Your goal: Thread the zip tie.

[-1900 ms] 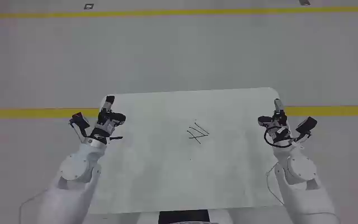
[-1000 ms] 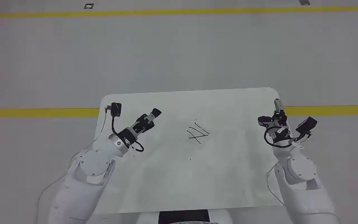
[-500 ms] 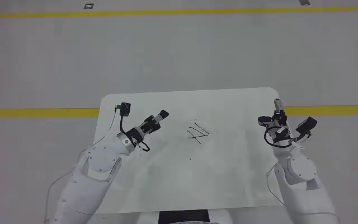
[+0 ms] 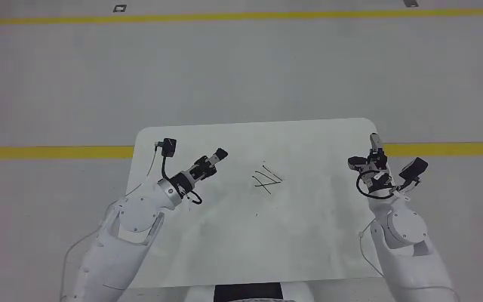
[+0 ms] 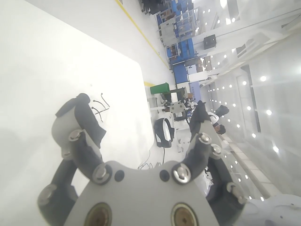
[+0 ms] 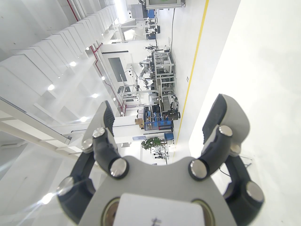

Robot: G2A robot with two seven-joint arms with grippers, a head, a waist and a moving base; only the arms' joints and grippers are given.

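Note:
Several thin black zip ties (image 4: 266,179) lie crossed in a small heap near the middle of the white table (image 4: 317,226). The same zip ties (image 5: 100,106) appear in the left wrist view, just past one fingertip. My left gripper (image 4: 219,155) hovers over the table left of the heap, pointing toward it; its fingers are open and empty (image 5: 141,109). At the table's right edge my right gripper (image 4: 374,140) stands open and empty (image 6: 164,109), far from the ties.
The table's rounded far corner (image 5: 138,66) and its edges border pale floor with a yellow line (image 4: 241,16). A distant workshop with racks and machines (image 6: 160,71) lies beyond the table.
Over the earlier frames my left arm swung from the table's left edge in toward the zip ties; in the last half second it has kept still. The right arm has not moved.

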